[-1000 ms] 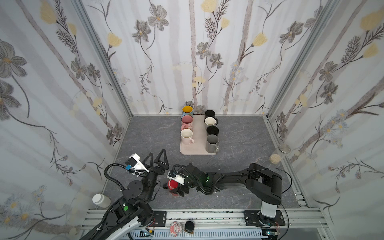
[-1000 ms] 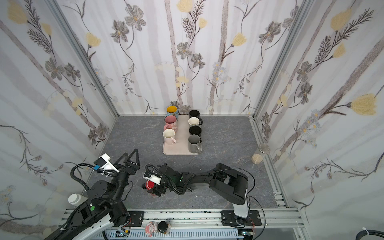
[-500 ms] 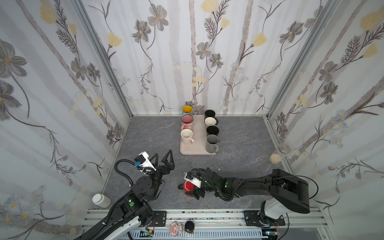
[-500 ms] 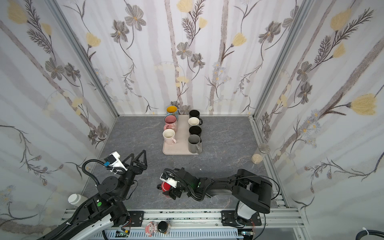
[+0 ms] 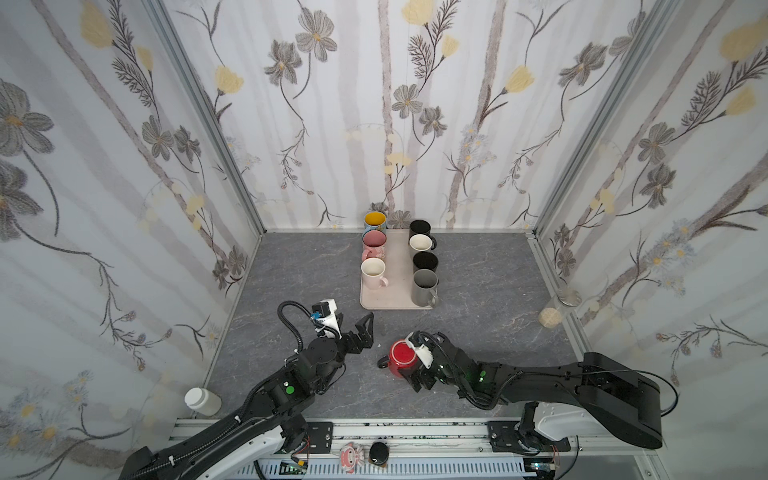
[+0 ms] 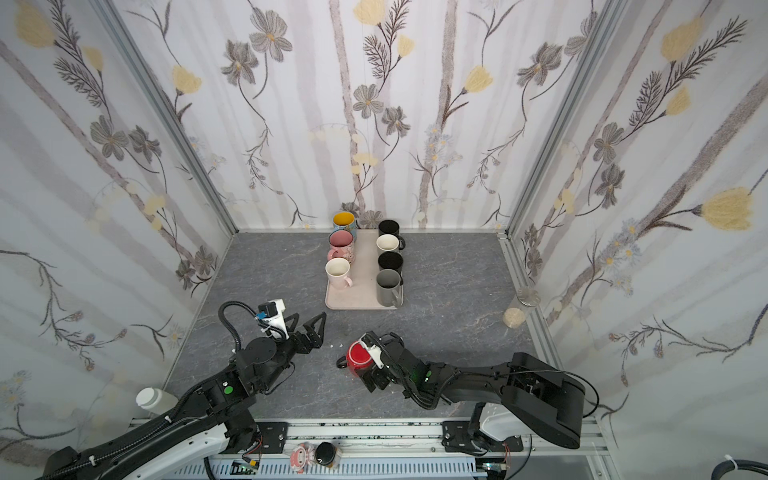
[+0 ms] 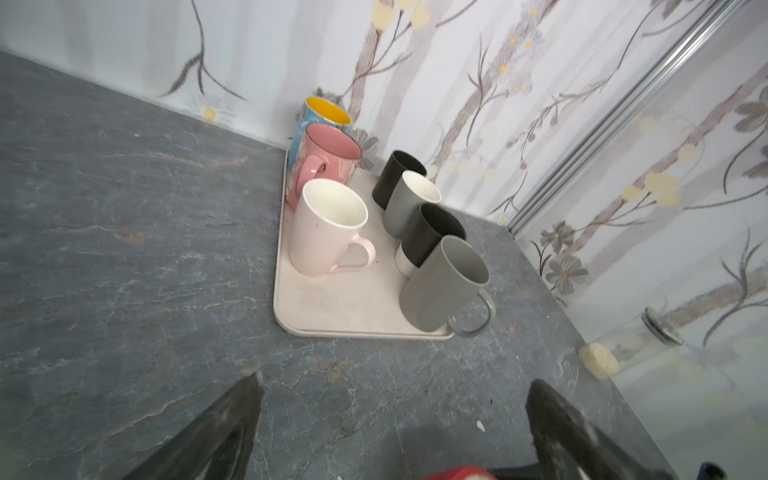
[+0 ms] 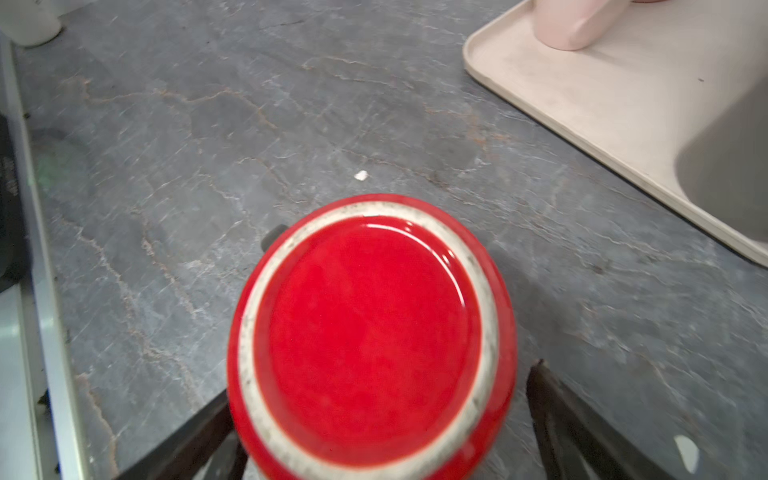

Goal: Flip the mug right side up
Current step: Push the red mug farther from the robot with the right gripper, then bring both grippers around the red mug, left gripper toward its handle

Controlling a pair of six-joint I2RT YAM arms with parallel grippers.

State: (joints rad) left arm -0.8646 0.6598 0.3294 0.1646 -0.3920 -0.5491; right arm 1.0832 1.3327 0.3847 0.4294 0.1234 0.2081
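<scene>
Straddling the red ceramic mug (image 5: 401,353), base-up on the grey marbled tabletop (image 5: 486,286), my right gripper (image 8: 380,386) is spread, ready to clamp for flipping; left gripper (image 6: 309,316) hovers spread, empty.

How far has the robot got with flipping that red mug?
Done: nothing yet; the red mug sits base up on the table. In hand: the right gripper straddles it, jaws open, a gap showing on one side; the left gripper is open and empty. Left: grip, turn it over, set it down.

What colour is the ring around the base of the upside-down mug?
Off-white, speckled; the mug is red. Best in the right wrist view.
</scene>
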